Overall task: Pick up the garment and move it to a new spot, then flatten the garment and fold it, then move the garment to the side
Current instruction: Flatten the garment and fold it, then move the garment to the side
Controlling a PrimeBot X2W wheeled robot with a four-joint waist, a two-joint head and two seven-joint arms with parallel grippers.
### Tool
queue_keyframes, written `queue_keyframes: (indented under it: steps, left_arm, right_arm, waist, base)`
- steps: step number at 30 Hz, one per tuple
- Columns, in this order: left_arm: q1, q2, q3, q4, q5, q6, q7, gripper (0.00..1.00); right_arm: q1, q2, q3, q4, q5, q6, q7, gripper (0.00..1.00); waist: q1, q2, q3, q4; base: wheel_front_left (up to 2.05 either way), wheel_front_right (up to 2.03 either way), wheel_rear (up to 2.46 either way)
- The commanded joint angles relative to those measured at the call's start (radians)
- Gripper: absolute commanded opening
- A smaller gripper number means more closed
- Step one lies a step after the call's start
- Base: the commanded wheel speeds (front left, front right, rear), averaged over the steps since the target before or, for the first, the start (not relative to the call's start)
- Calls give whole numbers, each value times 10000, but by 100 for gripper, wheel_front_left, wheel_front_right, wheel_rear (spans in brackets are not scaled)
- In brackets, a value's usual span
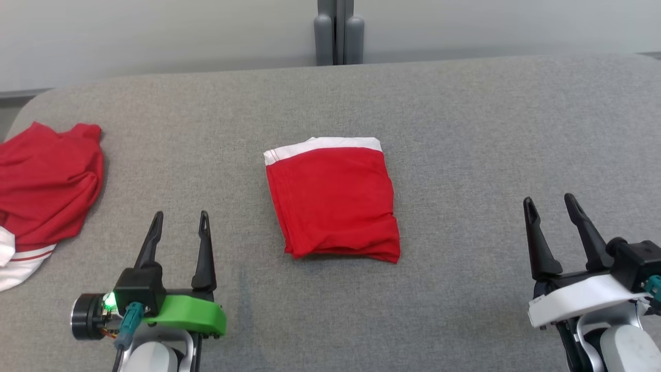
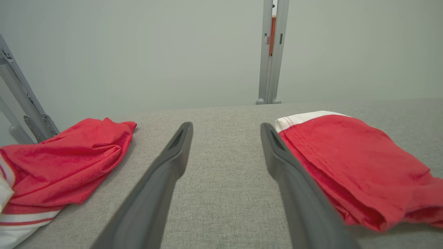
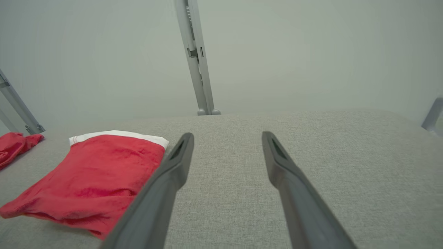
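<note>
A red garment with a white band lies folded into a compact rectangle in the middle of the grey table. It also lies at the right of the left wrist view, garment, and at the left of the right wrist view, garment. My left gripper rests open at the lower left, well apart from the garment, holding nothing. My right gripper stands open at the lower right, also holding nothing. Each wrist view shows its own gripper spread over bare fabric.
A second red garment with white striped trim lies crumpled at the table's left edge, also garment. A grey post rises behind the table's far edge. Bare grey surface surrounds the folded garment on all sides.
</note>
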Motion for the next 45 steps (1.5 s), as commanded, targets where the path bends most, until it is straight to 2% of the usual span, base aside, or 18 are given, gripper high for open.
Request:
queue_keyframes:
  steps: [1,15,32,38,45]
  left_arm:
    - [236,99,55,-63,-44,59,-5,100]
    - [887,163,79,73,-208,85,-5,100]
    - [434,188,-11,261,-326,164,5,100]
    - [-56,64,-71,19,-234,139,-11,100]
    - [-884,-189,-84,-521,-70,32,-14,100]
  right_arm:
    - [212,49,-47,-80,-106,-11,75,100]
    - [954,286,-140,-514,-346,-11,615,100]
    - [979,245,-205,-730,-207,-11,784,100]
    - [512,20,-182,-607,-115,-11,894,100]
    - [-604,-383,478,85,159,-11,1083,100]
  waist:
    - [0,0,-323,-123]
    - [0,0,-891,-207]
    - [0,0,-724,-57]
    - [0,0,-122,329]
    - [0,0,1128,983]
  base:
    - [0,0,0]
    - [0,0,0]
    - [0,0,0]
    - [0,0,0]
    - [0,0,0]
